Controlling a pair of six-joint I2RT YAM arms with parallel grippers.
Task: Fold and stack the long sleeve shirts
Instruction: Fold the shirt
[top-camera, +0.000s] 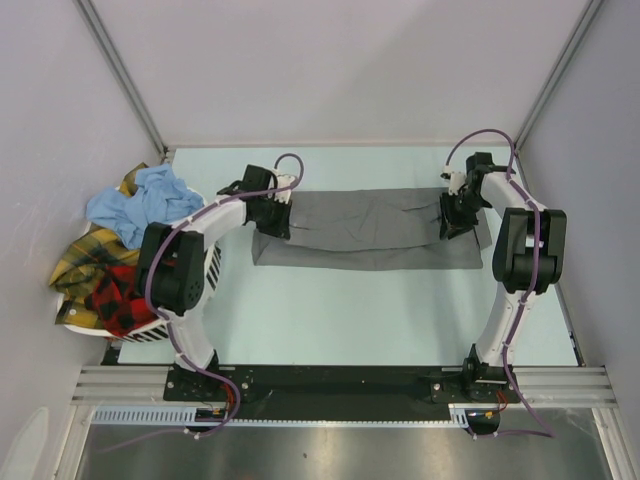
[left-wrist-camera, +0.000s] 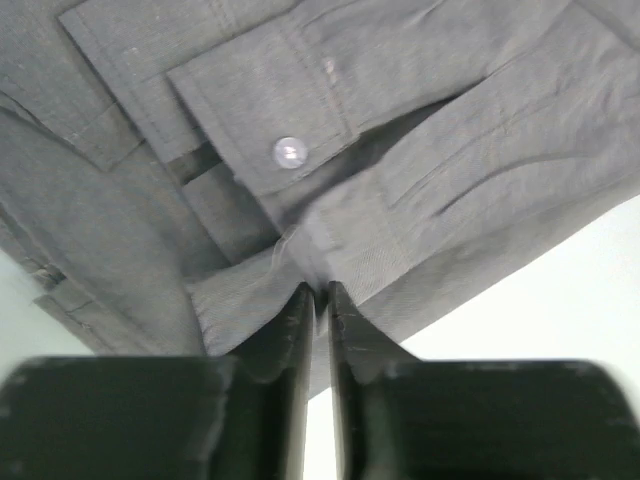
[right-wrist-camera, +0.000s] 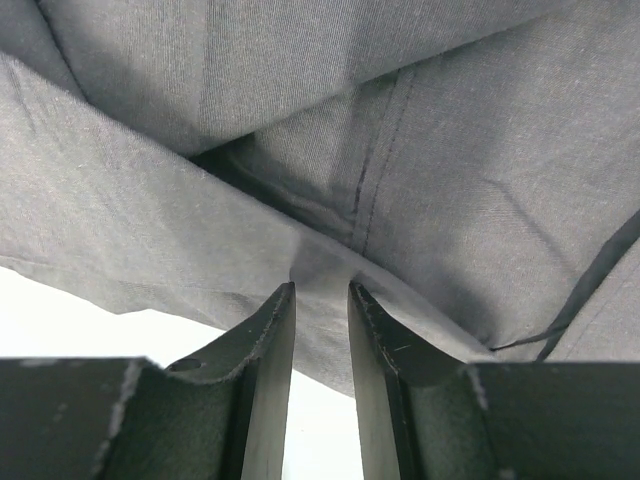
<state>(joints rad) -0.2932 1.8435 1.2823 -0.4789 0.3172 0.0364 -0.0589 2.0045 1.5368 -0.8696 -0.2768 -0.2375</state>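
A plain grey long sleeve shirt (top-camera: 370, 232) lies in a long folded band across the middle of the table. At its left end my left gripper (top-camera: 278, 218) is down on the cloth. In the left wrist view that gripper (left-wrist-camera: 318, 292) is shut on a pinch of grey fabric, just below a buttoned cuff (left-wrist-camera: 289, 152). My right gripper (top-camera: 452, 218) sits at the shirt's right end. Seen from the right wrist, it (right-wrist-camera: 320, 288) holds nothing, its fingers narrowly parted over the grey shirt (right-wrist-camera: 450, 180).
A white slotted basket (top-camera: 213, 262) stands at the left edge beside the left arm. It holds a light blue shirt (top-camera: 140, 200), a yellow plaid one (top-camera: 85, 255) and a red-and-black plaid one (top-camera: 115, 297). Grey walls close in the table on three sides.
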